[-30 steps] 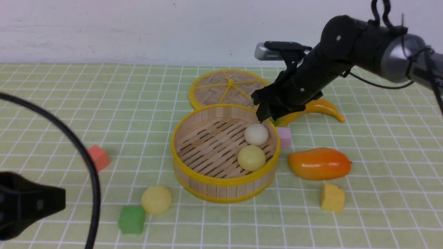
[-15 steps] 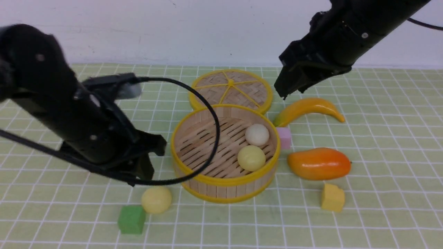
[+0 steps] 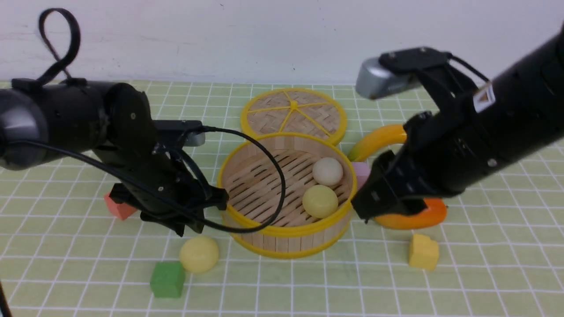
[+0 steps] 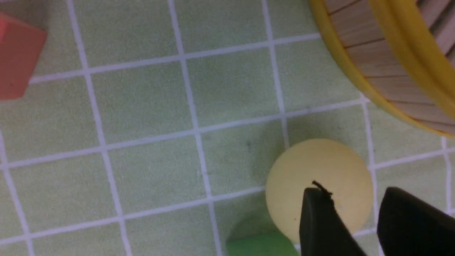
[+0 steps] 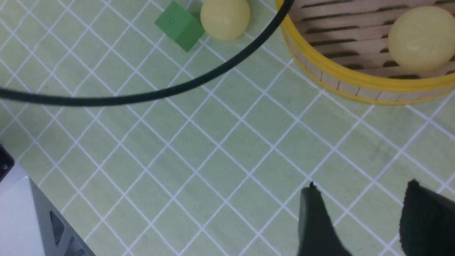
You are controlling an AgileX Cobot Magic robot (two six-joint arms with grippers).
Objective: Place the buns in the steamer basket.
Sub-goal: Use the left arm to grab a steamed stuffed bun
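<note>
Table (image 3: 66,273): green grid cloth, cluttered with toy blocks and fruit. Ignore all of that.

Steamer basket (image 3: 286,231): mid-table and upright. Its left floor is free. The left arm's black cable (image 3: 276,176) loops across its near-left rim, so watch for a snag on the lift.

Right tool (image 3: 365,212): jaws apart, holding nothing, high above the table near the basket's right wall. Hold it clear, since this step belongs to the left arm.

Left tool (image 4: 352,193): jaws apart and empty, hanging over the last bun, just left of the basket.

Buns: the off-white bun (image 3: 327,171) and one pale yellow bun (image 3: 320,201) lie on the basket floor, right side. The third bun (image 3: 199,254) is on the table, near-left of the basket.

In the left wrist view one finger (image 4: 316,220) overlaps the third bun's crown, so the gap looks off-centre. Shift until the bun sits mid-gap, then descend to its widest line. It's smooth and round, so I'd expect it to squirt out; close slowly.

Green cube (image 3: 167,279): just beside that bun on its near-left. Turn the jaws so neither finger lands on it.

Lift above the rim and release low over the free left floor.
</note>
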